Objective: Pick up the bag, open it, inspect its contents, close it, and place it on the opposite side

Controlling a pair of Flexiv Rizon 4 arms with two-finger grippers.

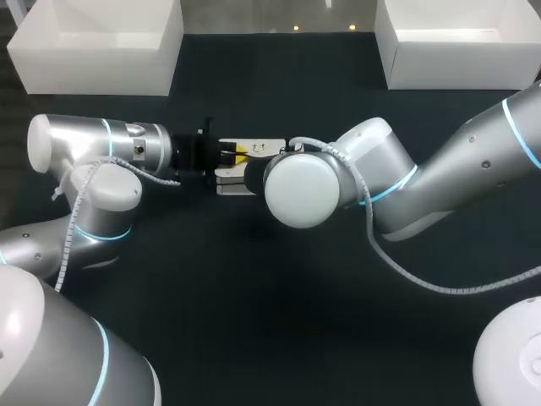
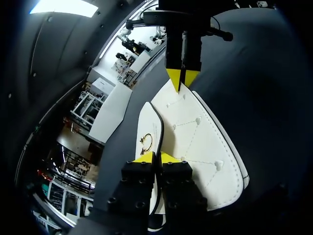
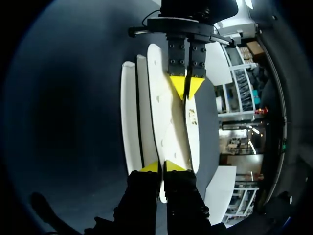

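Observation:
A white quilted bag [image 1: 230,179] rests between my two arms on the middle of the dark table. In the left wrist view my left gripper [image 2: 156,157] is shut on the near edge of the bag [image 2: 200,142], beside a flap with a gold clasp [image 2: 146,142]. My right gripper [image 2: 182,79] pinches the bag's far end there. The right wrist view has my right gripper [image 3: 163,167] shut on a thin panel edge of the bag [image 3: 157,112], with my left gripper [image 3: 186,86] clamped opposite. From the head view, my left gripper [image 1: 240,153] shows; the right one is hidden under its wrist.
Two white open boxes stand along the table's back edge, one at the left [image 1: 101,46] and one at the right [image 1: 456,42]. My right arm's wrist [image 1: 301,190] bulges over the table's middle. Dark table surface [image 1: 279,321] lies bare in front.

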